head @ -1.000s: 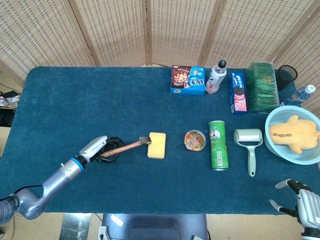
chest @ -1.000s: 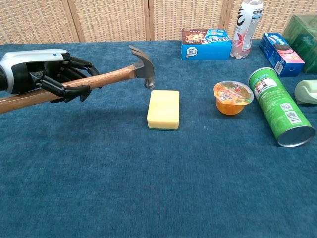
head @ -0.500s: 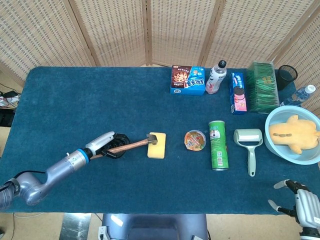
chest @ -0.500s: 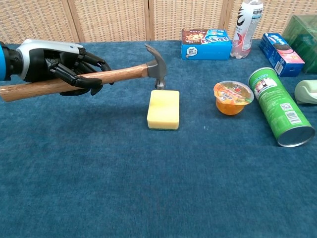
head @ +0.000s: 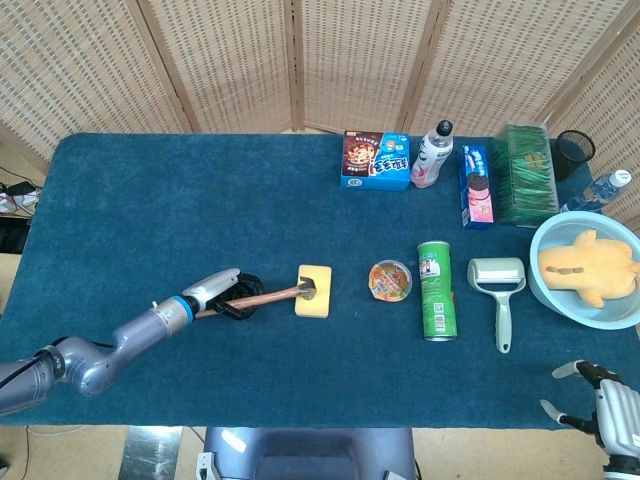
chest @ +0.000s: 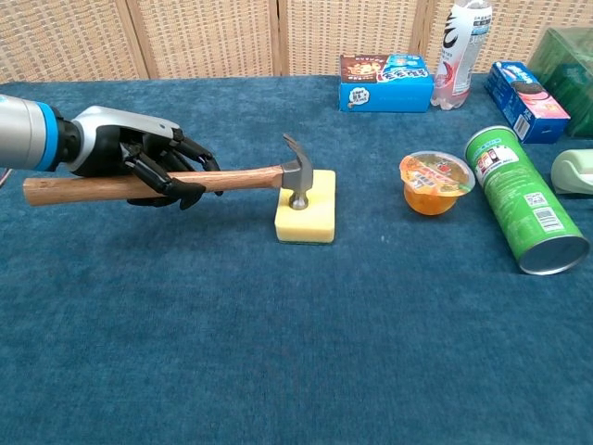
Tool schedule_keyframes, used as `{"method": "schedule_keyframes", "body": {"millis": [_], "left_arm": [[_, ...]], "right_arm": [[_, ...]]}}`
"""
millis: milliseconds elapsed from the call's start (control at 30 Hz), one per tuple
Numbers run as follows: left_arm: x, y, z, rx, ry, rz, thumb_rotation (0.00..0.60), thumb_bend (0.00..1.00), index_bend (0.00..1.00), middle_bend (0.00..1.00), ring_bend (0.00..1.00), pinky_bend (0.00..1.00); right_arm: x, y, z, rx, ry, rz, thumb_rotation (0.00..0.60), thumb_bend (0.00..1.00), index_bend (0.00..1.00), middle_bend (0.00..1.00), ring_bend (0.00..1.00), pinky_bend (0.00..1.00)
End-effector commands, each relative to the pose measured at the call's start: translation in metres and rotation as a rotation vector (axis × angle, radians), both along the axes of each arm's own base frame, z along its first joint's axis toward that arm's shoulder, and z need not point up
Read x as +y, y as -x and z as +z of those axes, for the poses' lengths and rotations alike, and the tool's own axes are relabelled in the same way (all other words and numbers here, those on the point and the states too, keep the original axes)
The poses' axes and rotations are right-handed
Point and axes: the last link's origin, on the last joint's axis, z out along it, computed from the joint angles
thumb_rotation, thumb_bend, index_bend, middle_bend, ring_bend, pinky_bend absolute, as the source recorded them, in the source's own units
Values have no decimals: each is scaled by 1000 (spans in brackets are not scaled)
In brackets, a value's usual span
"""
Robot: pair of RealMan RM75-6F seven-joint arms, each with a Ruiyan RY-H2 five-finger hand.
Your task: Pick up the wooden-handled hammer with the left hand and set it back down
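left hand is closed around the wooden-handled steel hammer, whose head, lowered since earlier, is now rested on the yellow rectangular sponge, bare blue cloth all around.

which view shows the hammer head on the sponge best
The chest view: the hammer is large, its steel head's face resting on the yellow sponge, the left hand gripping the handle. The head view shows it small from above, contact unclear.

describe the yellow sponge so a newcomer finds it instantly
On the blue table, look near the middle of the front half, left of the orange jelly cup. The sponge is the flat pale-yellow rectangular block there, the only thing with the hammer head resting on it.
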Motion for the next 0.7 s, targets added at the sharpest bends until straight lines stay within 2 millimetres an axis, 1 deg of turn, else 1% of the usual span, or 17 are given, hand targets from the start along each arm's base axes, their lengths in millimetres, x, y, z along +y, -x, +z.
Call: {"method": "schedule_keyframes", "body": {"millis": [33, 233, 300, 400, 567, 700], "left_arm": [[3, -7, -3, 3, 8, 22, 600, 514, 710, 765, 746, 825], [-2, -19, 8, -37, -4, 36, 600, 514, 710, 765, 747, 826], [-5, -26, 18, -89, -15, 51, 600, 513, 710, 765, 747, 826], [-10, -30, 27, -119, -14, 47, 600, 513, 710, 765, 747, 826], [-17, -30, 40, -129, -23, 14, 600, 513, 710, 765, 747, 826], [-19, -27, 46, -138, -42, 1, 600, 513, 710, 765, 747, 826]], "right_arm": [[1, 0, 1, 1, 5, 0, 600, 157, 463, 439, 396, 327], [2, -1, 2, 3, 8, 6, 600, 157, 463, 439, 396, 327], [3, -2, 3, 5, 10, 10, 600, 157, 463, 439, 396, 327], [3, -4, 3, 8, 10, 14, 600, 157, 463, 439, 396, 327], [3, -6, 3, 9, 11, 20, 600, 157, 463, 439, 396, 327], [2, -6, 2, 11, 8, 21, 600, 158, 463, 439, 396, 327]]}}
